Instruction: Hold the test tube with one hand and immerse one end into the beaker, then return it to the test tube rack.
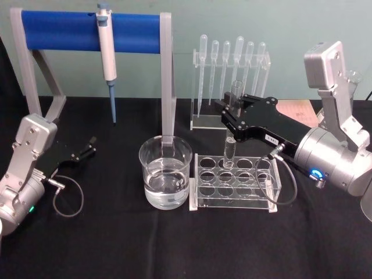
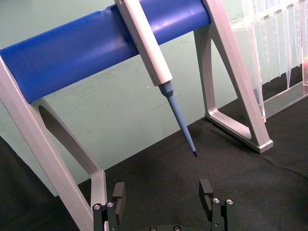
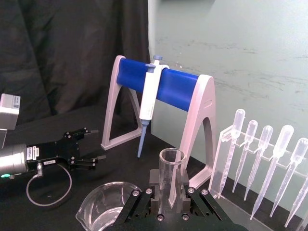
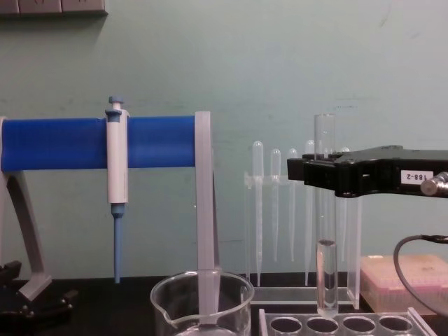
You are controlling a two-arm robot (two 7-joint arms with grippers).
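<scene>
Test tube (image 1: pixel 229 148) is upright in my right pincer (image 1: pixel 230 114), jaws clamped on its upper part, rounded bottom right at a back-row hole of the rack (image 1: pixel 232 200); can't tell if it touches. Beaker (image 1: pixel 165 168) with water (image 1: pixel 165 189) sits just left of the rack, apart from the tube. Left pincer (image 1: pixel 90 145) is low at far left over the black table (image 1: pixel 174 250), jaws spread wide, holding nothing

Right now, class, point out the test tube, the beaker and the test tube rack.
test tube (image 4: pixel 327 266): chest view, lower body.
beaker (image 1: pixel 165 189): head view, front wall.
test tube rack (image 1: pixel 232 203): head view, front wall.
</scene>
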